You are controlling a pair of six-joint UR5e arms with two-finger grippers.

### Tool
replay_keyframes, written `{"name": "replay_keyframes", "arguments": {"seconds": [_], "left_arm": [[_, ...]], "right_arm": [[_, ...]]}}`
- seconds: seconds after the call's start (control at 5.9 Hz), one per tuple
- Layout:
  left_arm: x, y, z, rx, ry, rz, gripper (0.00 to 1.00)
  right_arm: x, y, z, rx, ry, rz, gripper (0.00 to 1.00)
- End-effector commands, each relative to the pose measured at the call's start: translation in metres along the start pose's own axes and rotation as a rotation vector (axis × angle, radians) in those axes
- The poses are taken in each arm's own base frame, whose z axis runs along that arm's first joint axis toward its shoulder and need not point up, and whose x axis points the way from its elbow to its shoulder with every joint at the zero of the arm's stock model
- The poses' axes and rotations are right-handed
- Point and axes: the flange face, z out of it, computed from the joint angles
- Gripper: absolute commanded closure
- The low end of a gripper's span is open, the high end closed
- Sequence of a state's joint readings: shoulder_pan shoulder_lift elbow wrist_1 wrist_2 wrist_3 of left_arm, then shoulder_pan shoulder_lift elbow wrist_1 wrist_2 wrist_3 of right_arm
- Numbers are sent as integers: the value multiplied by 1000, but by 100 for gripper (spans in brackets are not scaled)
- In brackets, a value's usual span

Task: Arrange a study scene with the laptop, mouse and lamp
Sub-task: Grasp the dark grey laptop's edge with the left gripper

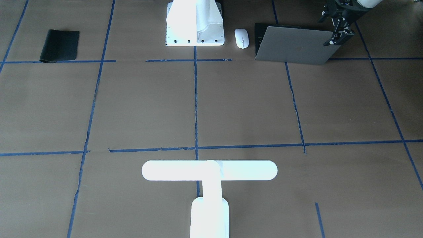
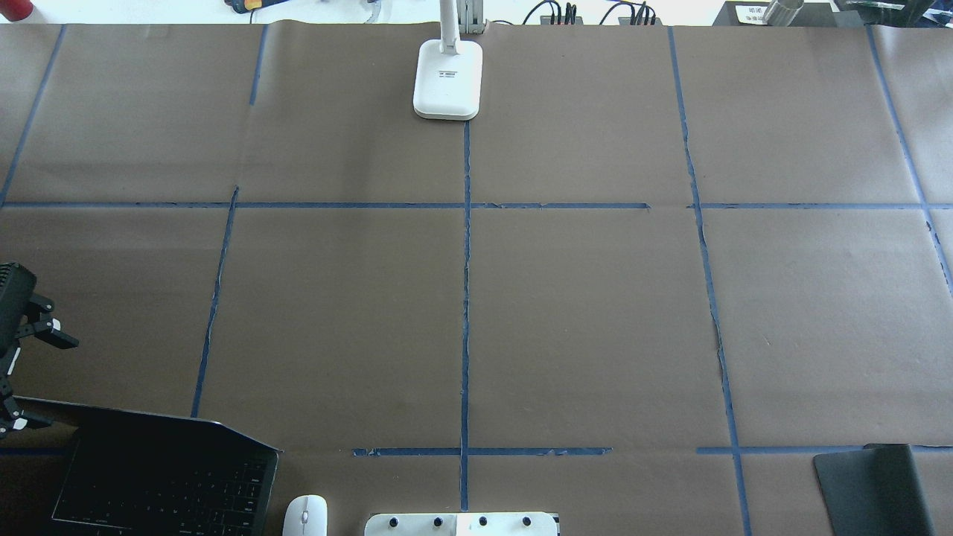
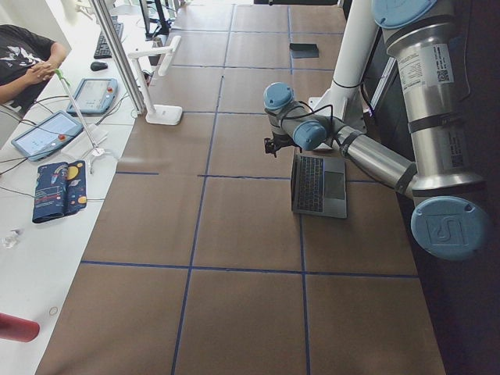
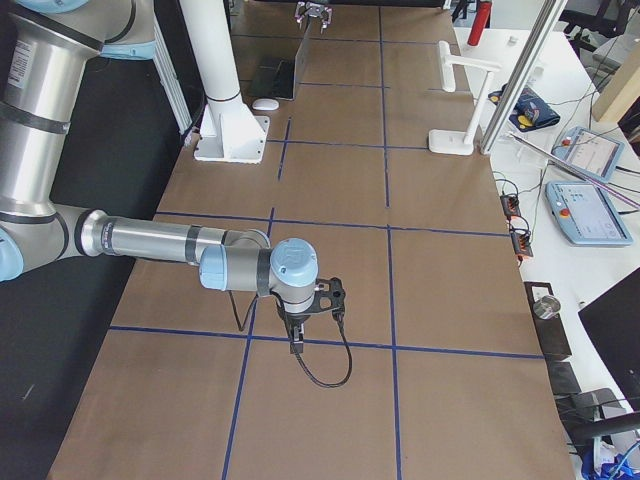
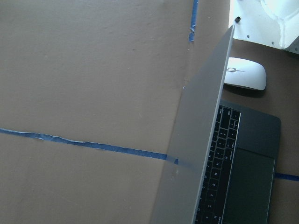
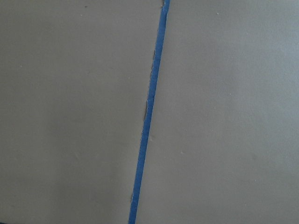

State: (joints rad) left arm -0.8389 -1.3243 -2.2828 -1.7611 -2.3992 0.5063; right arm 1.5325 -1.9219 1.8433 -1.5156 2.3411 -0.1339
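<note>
Overhead exterior: left end effector, fingers spread wide, at outer corner of laptop lid; contact unclear. One laptop, open, robot's near-left on surface. One mouse just beside it, apart. One lamp, far middle edge. One black mat, near-right. Right end effector low over tape; opening can't tell.

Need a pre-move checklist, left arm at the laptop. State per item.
1. laptop lid raised, keys showing: ok.
2. left claw open at the lid's top edge: ok.
3. Claw contact with the lid: cannot tell.
4. mouse flat beside the laptop, with a gap between them: ok.
5. lamp upright at the table's far edge, away from both arms: ok.
6. right claw open or shut: cannot tell.
</note>
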Motion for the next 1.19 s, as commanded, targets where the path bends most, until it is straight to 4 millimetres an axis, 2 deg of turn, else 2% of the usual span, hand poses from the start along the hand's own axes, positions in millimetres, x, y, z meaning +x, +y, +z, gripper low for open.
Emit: {"name": "replay_keyframes", "arguments": {"seconds": [0.0, 0.34, 0.51, 0.68, 1.02], "left_arm": [[-13, -6, 24, -16, 28, 8, 26], [-14, -21, 19, 3, 17, 31, 79], [-14, -20, 19, 4, 20, 31, 91], [-13, -23, 18, 9, 21, 40, 94], [-8, -40, 6, 39, 5, 85, 94]], "right_arm": [[1, 1, 1, -2, 0, 1, 0], [1, 1, 1, -2, 0, -1, 0], [1, 1, 1, -2, 0, -1, 0], [1, 1, 1, -2, 0, -1, 0], [1, 1, 1, -2, 0, -1, 0]]}}
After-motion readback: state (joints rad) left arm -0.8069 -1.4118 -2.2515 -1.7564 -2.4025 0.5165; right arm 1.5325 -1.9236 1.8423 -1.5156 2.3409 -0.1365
